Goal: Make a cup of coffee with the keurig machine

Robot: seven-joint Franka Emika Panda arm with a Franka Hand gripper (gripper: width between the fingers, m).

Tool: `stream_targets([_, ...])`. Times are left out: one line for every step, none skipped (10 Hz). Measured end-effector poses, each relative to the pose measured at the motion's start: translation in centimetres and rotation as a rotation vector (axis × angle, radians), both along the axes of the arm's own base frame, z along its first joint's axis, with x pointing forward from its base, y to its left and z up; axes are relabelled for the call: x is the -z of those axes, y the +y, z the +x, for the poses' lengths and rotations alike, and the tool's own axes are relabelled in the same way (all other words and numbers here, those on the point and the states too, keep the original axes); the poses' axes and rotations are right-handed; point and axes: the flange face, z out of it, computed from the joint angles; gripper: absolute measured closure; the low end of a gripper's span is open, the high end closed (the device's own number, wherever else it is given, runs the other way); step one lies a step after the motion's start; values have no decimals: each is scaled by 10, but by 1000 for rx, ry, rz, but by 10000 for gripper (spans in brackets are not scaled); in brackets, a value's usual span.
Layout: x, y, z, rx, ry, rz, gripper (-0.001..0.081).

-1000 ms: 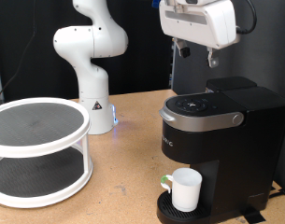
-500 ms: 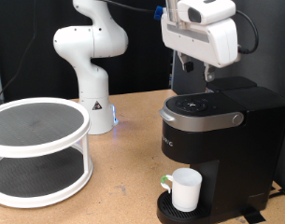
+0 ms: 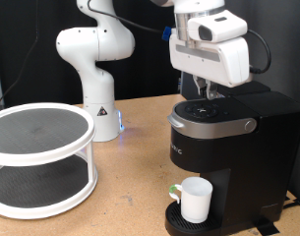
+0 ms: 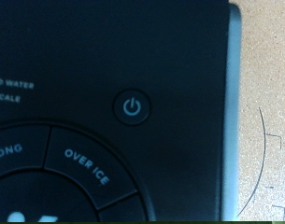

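Wooden tabletop (image 3: pixel 140 157) runs across the scene under a dark backdrop, and the keurig machine (image 3: pixel 233 157) standing on it toward the exterior view's right serves as the landmark. Well apart from the machine, toward the exterior view's left, sits a white two-tier round rack (image 3: pixel 41 157) with dark mesh shelves. Behind the machine and between it and the rack rises the white robot arm base (image 3: pixel 95 69), planted on the table. Directly above the machine's top panel hangs the gripper (image 3: pixel 205 93), mounted under a bulky white wrist housing; its fingers point down at the button area, very close to the lid surface, though whether they touch it cannot be told. Whether the fingers are spread or closed also cannot be told, since the housing and the dark machine top mask them, and nothing is seen between them. The machine's lid is down, with its silver-grey lid handle (image 3: pixel 223 125) curving across the front. At the machine's foot, on the round drip tray (image 3: pixel 179 224) beneath the spout, stands the cup (image 3: pixel 196 200), upright, its handle turned toward the exterior view's left. In the wrist view the machine's top fills the picture: a round power button (image 4: pixel 132 106) sits just beside a segment marked OVER ICE (image 4: pixel 91 167).
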Motion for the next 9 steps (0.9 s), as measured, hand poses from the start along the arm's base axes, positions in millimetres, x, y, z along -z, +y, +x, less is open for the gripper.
stream_targets([7,1,-5,-3,-11,-6,739])
stream_targets([13,1,-9,-2,-22,-11,785])
stream_targets([19,2,-13,-1,-36,-14,785])
stream_targets([23,2,-17,1,-51,-18,801])
stream_targets([26,2,-21,3,-62,-20,804])
stream_targets([29,1,-23,5,-68,-22,804])
stream_targets([30,1,-26,6,-69,-24,804])
stream_targets([32,0,-27,6,-67,-25,804])
stream_targets([33,0,-28,7,-65,-26,804])
